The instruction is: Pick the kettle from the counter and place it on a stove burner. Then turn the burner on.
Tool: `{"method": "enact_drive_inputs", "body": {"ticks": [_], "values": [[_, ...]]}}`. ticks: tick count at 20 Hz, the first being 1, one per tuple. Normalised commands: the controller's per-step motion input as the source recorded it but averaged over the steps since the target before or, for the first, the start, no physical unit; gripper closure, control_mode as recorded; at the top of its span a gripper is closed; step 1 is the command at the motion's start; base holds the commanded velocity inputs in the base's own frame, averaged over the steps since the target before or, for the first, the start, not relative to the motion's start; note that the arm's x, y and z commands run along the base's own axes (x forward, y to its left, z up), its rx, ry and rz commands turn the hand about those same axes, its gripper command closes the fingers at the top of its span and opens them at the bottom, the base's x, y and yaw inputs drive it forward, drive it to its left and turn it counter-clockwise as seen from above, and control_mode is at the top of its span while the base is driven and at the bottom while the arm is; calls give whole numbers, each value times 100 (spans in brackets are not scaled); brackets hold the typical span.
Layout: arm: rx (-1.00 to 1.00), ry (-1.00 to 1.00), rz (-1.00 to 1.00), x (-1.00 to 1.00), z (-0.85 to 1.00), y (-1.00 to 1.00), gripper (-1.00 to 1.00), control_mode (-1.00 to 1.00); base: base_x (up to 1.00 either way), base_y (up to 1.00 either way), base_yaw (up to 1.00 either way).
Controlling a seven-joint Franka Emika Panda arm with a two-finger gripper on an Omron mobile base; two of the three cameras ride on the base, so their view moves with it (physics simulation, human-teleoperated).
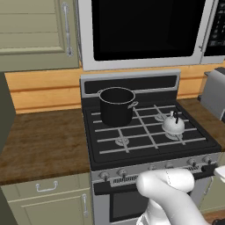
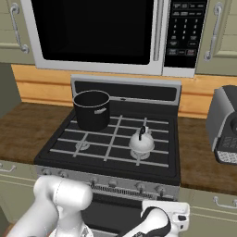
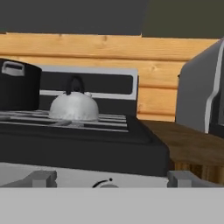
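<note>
kettle (image 2: 141, 141) on stove burner (image 2: 140, 154), pot (image 2: 92, 110) behind

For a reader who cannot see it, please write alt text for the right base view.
A small silvery kettle sits on the front right stove burner of a black stove top, with a tall black pot on the back left burner. A microwave hangs above, and dark wood counter lies on both sides. The white arm's gripper is low, in front of the knobs.

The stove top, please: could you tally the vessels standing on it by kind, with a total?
Kettle: 1, silvery, on the front right burner.
Pot: 1, black, on the back left burner.
Total: 2
</note>
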Motion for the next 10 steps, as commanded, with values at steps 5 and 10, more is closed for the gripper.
{"method": "enact_drive_inputs", "body": {"ticks": [5,10], "values": [[4,0,0,0,-16,0,-100,-100,0,0,0],[6,0,0,5,-17,0,-100,-100,0,0,0]]}}
